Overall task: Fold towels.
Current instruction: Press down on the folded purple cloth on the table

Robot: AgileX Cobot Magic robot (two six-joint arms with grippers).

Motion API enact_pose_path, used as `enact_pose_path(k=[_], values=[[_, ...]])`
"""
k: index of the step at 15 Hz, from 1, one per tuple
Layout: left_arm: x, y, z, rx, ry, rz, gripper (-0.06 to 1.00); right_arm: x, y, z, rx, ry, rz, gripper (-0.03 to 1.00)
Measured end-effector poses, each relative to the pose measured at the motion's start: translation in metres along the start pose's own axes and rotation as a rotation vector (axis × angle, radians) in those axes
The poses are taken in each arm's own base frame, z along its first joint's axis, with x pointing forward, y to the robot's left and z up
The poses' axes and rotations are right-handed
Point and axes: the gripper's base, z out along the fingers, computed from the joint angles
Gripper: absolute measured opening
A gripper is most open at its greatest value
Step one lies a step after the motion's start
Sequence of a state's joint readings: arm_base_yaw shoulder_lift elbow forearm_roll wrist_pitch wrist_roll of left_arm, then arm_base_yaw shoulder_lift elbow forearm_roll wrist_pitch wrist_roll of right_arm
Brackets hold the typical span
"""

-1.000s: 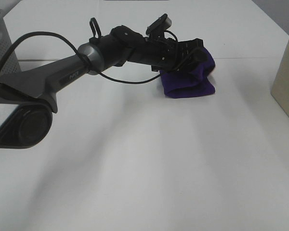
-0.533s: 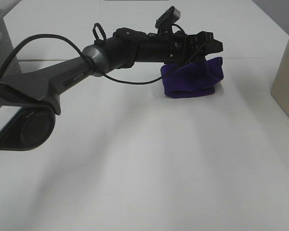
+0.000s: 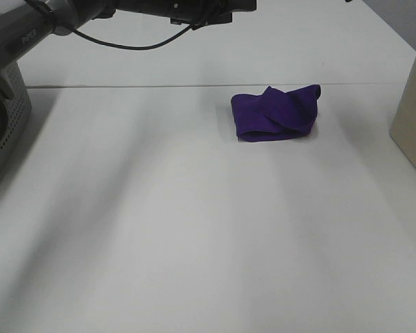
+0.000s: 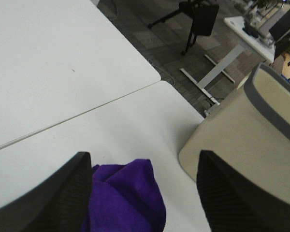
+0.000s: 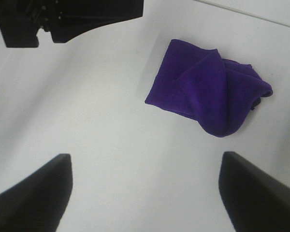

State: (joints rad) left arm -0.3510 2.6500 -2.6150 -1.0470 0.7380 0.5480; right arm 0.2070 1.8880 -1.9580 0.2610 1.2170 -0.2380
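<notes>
1. The towel [image 3: 276, 114] lies on the white table [image 3: 159, 229], right of the middle and just in front of the seam between the two tabletops. It is a small, lumpy purple bundle, and nothing touches it
2. My left gripper [image 4: 142, 164] hangs above it with the fingers partly open and nothing between them. My right gripper [image 5: 145, 166] looks down on it from higher up, open wider and empty
3. The beige bin [image 3: 412, 118] stands near the towel on the right, apart from it
4. What could go wrong, as I judge it: the top layer sits skewed and puffed rather than flat, so it may slide or spring open by itself. If I pinch only that upper layer to tidy it, I would likely drag the fold apart. A right-arm approach from the bin's side might clip the bin
5. In the high view the long axis runs left to right, roughly along the seam. The rounded folded end faces left, and the loose corners bunch at the right, one poking toward the far right. I see no tag
</notes>
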Motion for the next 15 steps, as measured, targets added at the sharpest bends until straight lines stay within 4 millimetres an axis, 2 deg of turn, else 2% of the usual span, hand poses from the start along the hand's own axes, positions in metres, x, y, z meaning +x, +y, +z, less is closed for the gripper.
enact_pose_path(k=[1, 4, 5, 6, 7, 9, 10, 12, 13, 15], values=[[-0.004, 0.000, -0.006, -0.020, 0.021, 0.030, 0.58, 0.000, -0.001, 0.012, -0.021, 0.017, -0.012, 0.80], [-0.036, 0.017, -0.049, -0.158, 0.032, 0.057, 0.58, -0.002, 0.000, 0.070, -0.213, 0.029, -0.090, 0.78], [-0.040, 0.019, -0.056, -0.174, 0.036, 0.060, 0.58, -0.002, 0.001, 0.081, -0.252, 0.021, -0.104, 0.78], [-0.047, 0.023, -0.070, -0.200, 0.061, 0.068, 0.58, -0.002, -0.001, 0.109, -0.319, 0.000, -0.132, 0.77], [-0.047, 0.027, -0.082, -0.208, 0.121, 0.069, 0.58, 0.000, -0.005, 0.128, -0.326, -0.005, -0.137, 0.76], [-0.041, 0.032, -0.088, -0.210, 0.206, 0.065, 0.58, 0.001, -0.015, 0.158, -0.280, -0.043, -0.130, 0.73], [-0.040, 0.033, -0.089, -0.212, 0.218, 0.067, 0.58, 0.001, -0.017, 0.165, -0.267, -0.053, -0.127, 0.73], [-0.039, 0.034, -0.090, -0.218, 0.233, 0.072, 0.58, 0.009, -0.027, 0.196, -0.240, -0.049, -0.110, 0.72], [-0.039, 0.034, -0.090, -0.216, 0.239, 0.071, 0.58, 0.014, -0.042, 0.220, -0.229, -0.036, -0.089, 0.72], [-0.037, 0.033, -0.090, -0.210, 0.258, 0.068, 0.58, 0.017, -0.072, 0.235, -0.236, -0.038, -0.026, 0.72]])
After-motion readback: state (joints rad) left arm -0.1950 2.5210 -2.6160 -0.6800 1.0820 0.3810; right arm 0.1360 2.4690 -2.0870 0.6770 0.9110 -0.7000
